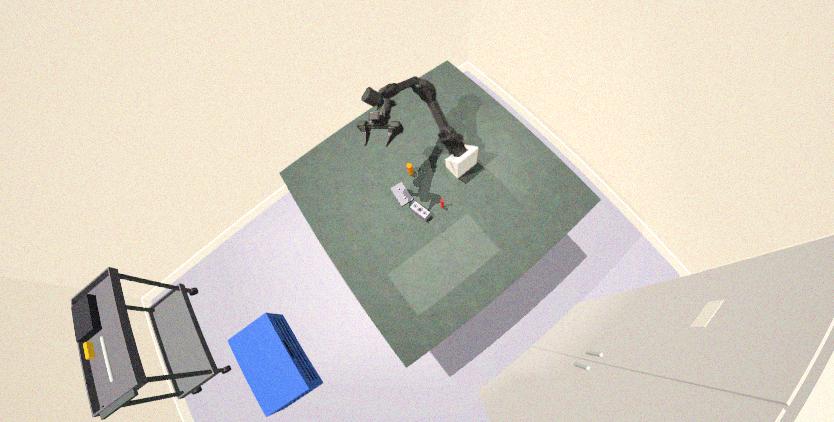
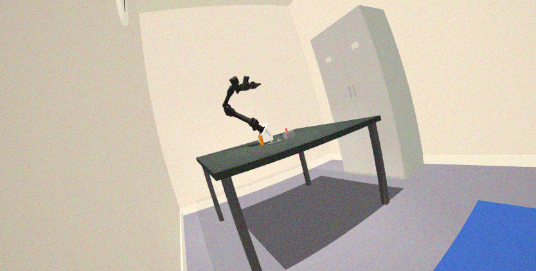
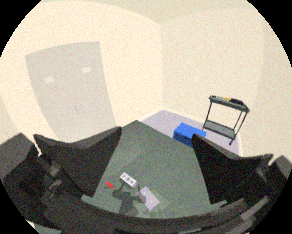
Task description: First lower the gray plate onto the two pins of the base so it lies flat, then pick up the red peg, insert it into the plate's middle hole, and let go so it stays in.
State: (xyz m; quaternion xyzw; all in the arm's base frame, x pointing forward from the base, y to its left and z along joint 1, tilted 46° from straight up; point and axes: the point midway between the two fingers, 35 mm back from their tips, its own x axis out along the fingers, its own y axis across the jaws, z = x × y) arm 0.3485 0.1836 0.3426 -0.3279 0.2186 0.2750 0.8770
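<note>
The gray plate [image 1: 416, 213] [image 3: 122, 176] with three dark holes lies off the base, close to its corner. The base [image 1: 398, 190] [image 3: 152, 201] is a light gray slab with two small pins, lying on the table; nothing sits on its pins. The red peg [image 1: 442, 203] [image 2: 286, 130] [image 3: 109, 185] is beside the plate, on the side away from the base, and looks upright. My gripper [image 1: 377, 145] [image 2: 259, 84] [image 3: 158, 133] is wide open and empty, high above the table, well away from all three parts.
An orange cylinder [image 1: 409, 168] [image 2: 261, 140] stands on the green table [image 1: 350, 185] between the base and the arm's white mount [image 1: 461, 162]. The arm's shadow falls near the parts. A lighter rectangle [image 1: 443, 264] marks the table. A blue box [image 1: 268, 360] [image 3: 186, 135] and a cart stand on the floor.
</note>
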